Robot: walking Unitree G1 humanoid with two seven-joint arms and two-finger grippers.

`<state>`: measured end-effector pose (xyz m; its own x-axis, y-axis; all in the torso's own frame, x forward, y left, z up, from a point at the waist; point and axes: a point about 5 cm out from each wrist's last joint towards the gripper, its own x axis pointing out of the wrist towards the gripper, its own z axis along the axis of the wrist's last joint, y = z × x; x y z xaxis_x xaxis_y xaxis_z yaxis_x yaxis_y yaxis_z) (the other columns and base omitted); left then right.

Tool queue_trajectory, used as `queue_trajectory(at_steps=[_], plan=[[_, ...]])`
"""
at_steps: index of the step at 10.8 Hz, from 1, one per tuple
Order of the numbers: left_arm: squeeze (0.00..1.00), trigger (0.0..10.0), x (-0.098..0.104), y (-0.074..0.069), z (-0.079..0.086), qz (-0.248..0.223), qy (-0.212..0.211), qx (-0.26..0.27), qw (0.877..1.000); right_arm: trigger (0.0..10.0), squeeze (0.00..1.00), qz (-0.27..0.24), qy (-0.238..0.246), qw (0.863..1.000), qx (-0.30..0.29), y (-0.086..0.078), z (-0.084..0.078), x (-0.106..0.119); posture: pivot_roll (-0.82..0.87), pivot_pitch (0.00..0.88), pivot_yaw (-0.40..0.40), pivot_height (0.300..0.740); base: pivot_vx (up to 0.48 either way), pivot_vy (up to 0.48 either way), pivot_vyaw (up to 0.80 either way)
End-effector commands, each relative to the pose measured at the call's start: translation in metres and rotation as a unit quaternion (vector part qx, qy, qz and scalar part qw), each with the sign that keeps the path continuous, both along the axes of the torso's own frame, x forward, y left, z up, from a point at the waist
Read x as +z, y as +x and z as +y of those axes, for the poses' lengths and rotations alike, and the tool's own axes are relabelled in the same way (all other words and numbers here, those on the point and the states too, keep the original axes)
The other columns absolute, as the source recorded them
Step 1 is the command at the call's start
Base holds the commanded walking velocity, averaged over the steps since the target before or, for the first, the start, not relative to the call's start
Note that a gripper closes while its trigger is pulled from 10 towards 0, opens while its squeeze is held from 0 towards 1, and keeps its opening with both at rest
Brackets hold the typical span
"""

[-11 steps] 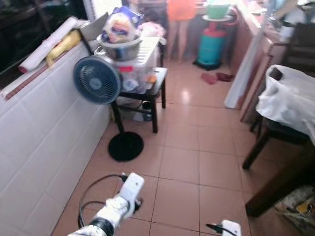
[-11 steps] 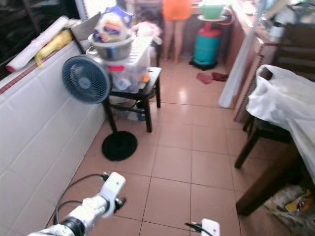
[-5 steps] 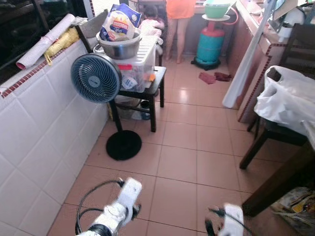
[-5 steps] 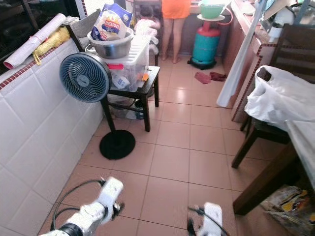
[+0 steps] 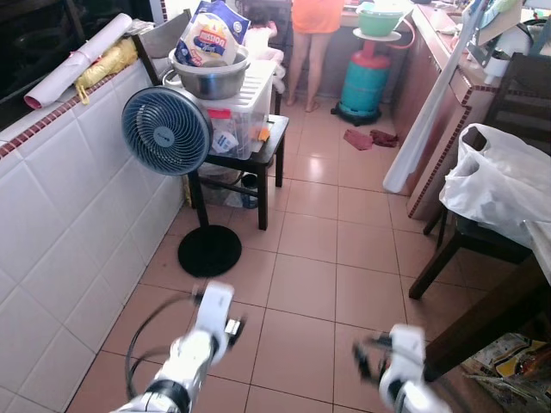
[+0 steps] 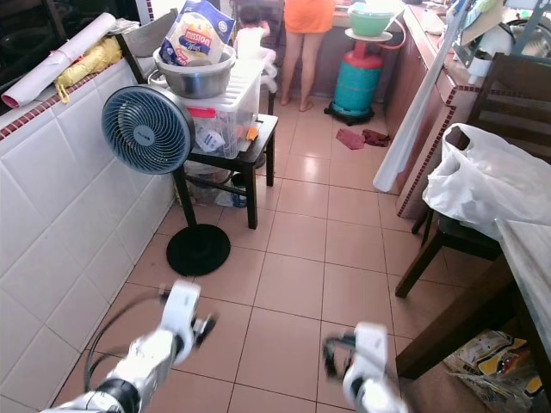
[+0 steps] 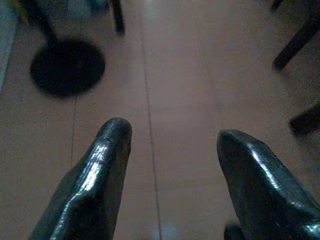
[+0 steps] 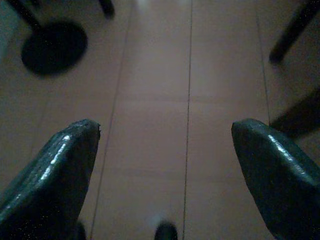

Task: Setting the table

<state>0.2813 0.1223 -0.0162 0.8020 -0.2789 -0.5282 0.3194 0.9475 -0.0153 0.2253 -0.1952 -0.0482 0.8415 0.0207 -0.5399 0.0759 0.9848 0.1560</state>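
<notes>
A tiled floor (image 5: 310,258) of pinkish-brown squares runs away from the robot toward the far end of a narrow room. The left gripper (image 7: 172,137) hangs low over the near floor with its jaws spread wide and nothing between them; the right gripper (image 8: 165,132) does likewise, jaws wide and empty, a little to the right. Both arms are blurred in the head views.

On the left stands a blue pedestal fan (image 5: 166,131) on a round black base (image 5: 209,250), just beside a white tiled wall (image 5: 60,224). Behind the fan, a dark chair carries a clear plastic storage box (image 5: 241,116), with a metal bowl (image 5: 209,76) on top holding a food packet (image 5: 205,36).

At the near right, the dark wooden edge of the dining table (image 6: 456,323) shows, with a chair (image 5: 482,232) beside it bearing a white plastic bag (image 5: 504,185). At the far end a person in orange (image 5: 316,26) stands near a teal gas cylinder (image 5: 368,76) topped by a green basin (image 5: 380,19).
</notes>
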Motion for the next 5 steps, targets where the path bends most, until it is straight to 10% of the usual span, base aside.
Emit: queue_trajectory(at_steps=[1,5], plan=[[0.00,10.0,0.010,0.008,-0.002,-0.027,-0.012,-0.011,1.000,10.0,0.00,-0.021,-0.001,1.000,-0.007,0.003,-0.008,0.006,0.09,0.020,-0.067,0.740,0.000,0.000,0.00],[0.00,10.0,0.047,0.011,0.018,-0.153,-0.044,-0.041,0.986,10.0,0.00,-0.139,-0.016,0.990,0.007,-0.005,-0.032,0.042,0.12,0.038,-0.078,0.740,0.000,0.000,0.00]])
